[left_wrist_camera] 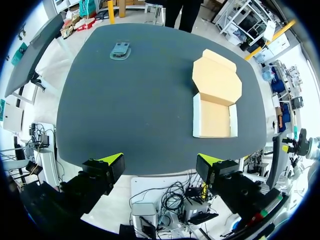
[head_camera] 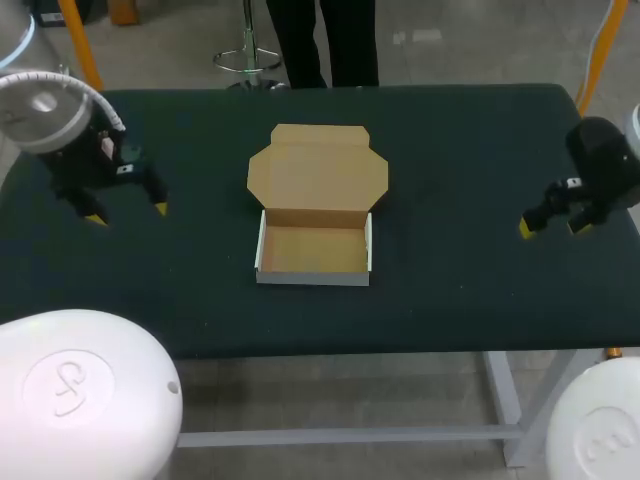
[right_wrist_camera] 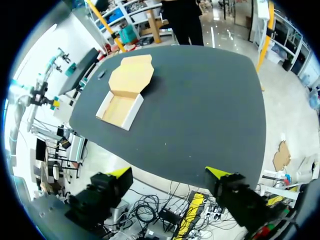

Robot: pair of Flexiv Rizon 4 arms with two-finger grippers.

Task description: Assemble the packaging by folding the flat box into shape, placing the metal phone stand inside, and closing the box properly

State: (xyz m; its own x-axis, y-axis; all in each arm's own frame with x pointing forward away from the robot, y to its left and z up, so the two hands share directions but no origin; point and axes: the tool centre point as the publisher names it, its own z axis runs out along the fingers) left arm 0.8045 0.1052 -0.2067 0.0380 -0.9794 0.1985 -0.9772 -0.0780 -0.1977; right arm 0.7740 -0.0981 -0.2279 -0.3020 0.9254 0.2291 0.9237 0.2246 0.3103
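Box [head_camera: 315, 215] of brown cardboard stands folded into shape on the dark desk [head_camera: 460, 150], between the two hands and well apart from both. Its shallow tray faces up with the bare floor showing, and its lid [head_camera: 318, 170] is laid back flat on the side away from the robot. The left hand [head_camera: 128, 213] hangs over the desk's left end, its yellow-tipped fingers spread wide and gripping nothing. Seen from its wrist, the box lies well ahead of it, off toward its right finger. The metal phone stand [left_wrist_camera: 120, 50] rests flat on the desk still farther ahead, off toward its left finger and well apart from the box. The right hand [head_camera: 552, 227] hangs at the desk's right end, likewise wide open and empty. From its wrist the box lies far ahead, off toward its left finger.
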